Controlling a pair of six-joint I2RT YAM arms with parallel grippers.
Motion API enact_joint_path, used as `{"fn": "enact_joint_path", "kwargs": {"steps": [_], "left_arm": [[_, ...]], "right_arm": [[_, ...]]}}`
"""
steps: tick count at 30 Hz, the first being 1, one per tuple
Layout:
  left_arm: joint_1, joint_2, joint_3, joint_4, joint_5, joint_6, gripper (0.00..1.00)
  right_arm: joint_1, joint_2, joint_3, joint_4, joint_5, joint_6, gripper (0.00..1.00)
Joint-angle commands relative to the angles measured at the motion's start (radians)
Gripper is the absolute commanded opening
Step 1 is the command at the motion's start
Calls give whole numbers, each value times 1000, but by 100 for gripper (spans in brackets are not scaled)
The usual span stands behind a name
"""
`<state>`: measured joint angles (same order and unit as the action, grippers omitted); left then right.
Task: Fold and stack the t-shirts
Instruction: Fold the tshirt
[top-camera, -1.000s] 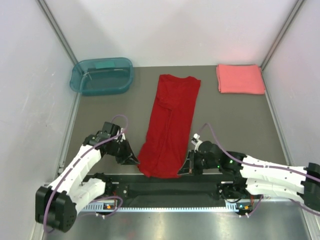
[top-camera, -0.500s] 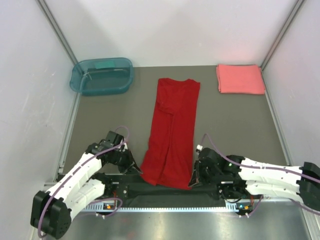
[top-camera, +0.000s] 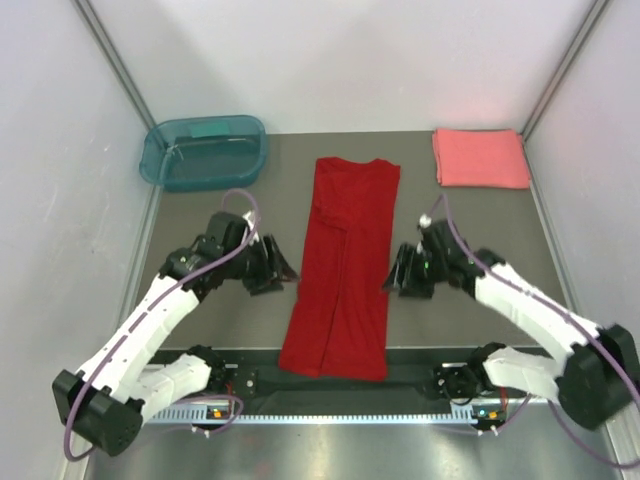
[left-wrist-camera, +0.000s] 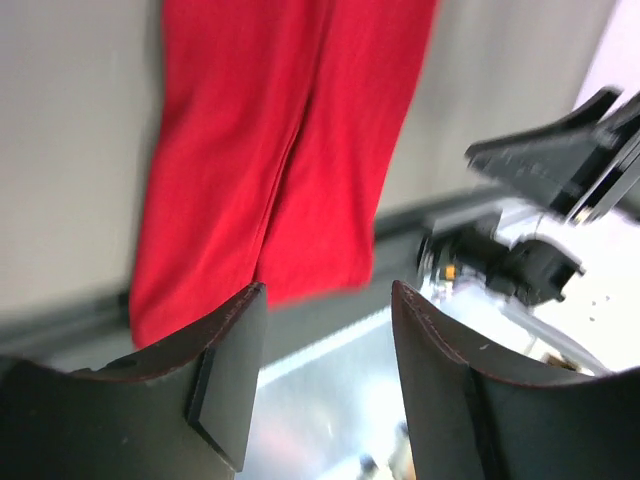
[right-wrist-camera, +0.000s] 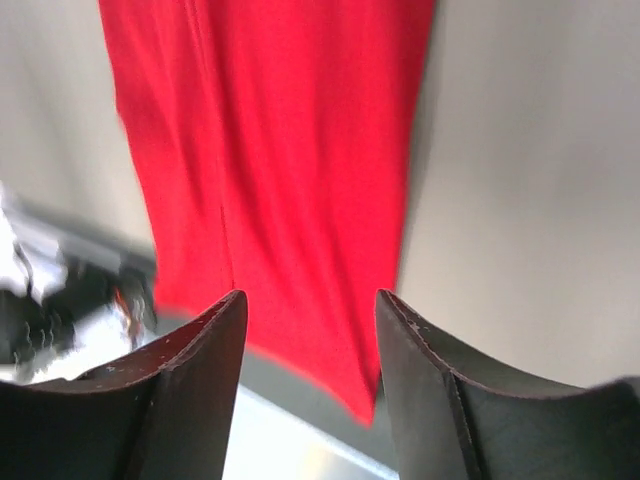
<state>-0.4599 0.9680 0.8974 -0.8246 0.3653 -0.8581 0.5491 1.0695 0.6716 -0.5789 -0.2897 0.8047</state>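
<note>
Left pincer (left-wrist-camera: 328, 287) before blurry red t-shirt (left-wrist-camera: 290, 150)

White walls (top-camera: 350, 60), grey table (top-camera: 285, 190), metal corner posts (top-camera: 112, 60)

Both wrist views show the red shirt (left-wrist-camera: 270, 150) blurry and cut off at the top, and the left end effector (left-wrist-camera: 327, 290) and right end effector (right-wrist-camera: 310, 296) cut off at the bottom.

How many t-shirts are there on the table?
2. The red t-shirt lies in the middle of the table, folded into a long strip. The pink t-shirt lies folded at the far right corner. The teal tub seems to hold none.
</note>
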Motion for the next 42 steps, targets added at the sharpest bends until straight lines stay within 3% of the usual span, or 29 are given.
{"fn": "enact_joint_path", "kwargs": {"steps": [1, 5, 8, 12, 16, 22, 30, 42], "left_arm": [[-2, 114, 90, 146, -120, 132, 57], [-2, 340, 243, 248, -193, 293, 56], [-2, 535, 439, 286, -252, 433, 56], [-2, 763, 616, 323, -313, 496, 56], [-3, 978, 754, 357, -307, 502, 48], [-5, 1140, 798, 475, -299, 478, 47], [3, 1320, 887, 508, -293, 407, 48], [107, 1564, 1121, 516, -193, 268, 48]], "right_arm": [[-121, 173, 272, -59, 105, -261, 54], [-167, 512, 612, -122, 196, -405, 52], [-172, 714, 859, -174, 283, -465, 52], [-172, 927, 1121, -239, 334, -515, 53], [-170, 1076, 1313, -263, 339, -526, 53], [-152, 1211, 1379, -243, 350, -535, 52], [-147, 1316, 1373, -141, 396, -521, 52], [-172, 1580, 1744, -115, 393, -547, 52]]}}
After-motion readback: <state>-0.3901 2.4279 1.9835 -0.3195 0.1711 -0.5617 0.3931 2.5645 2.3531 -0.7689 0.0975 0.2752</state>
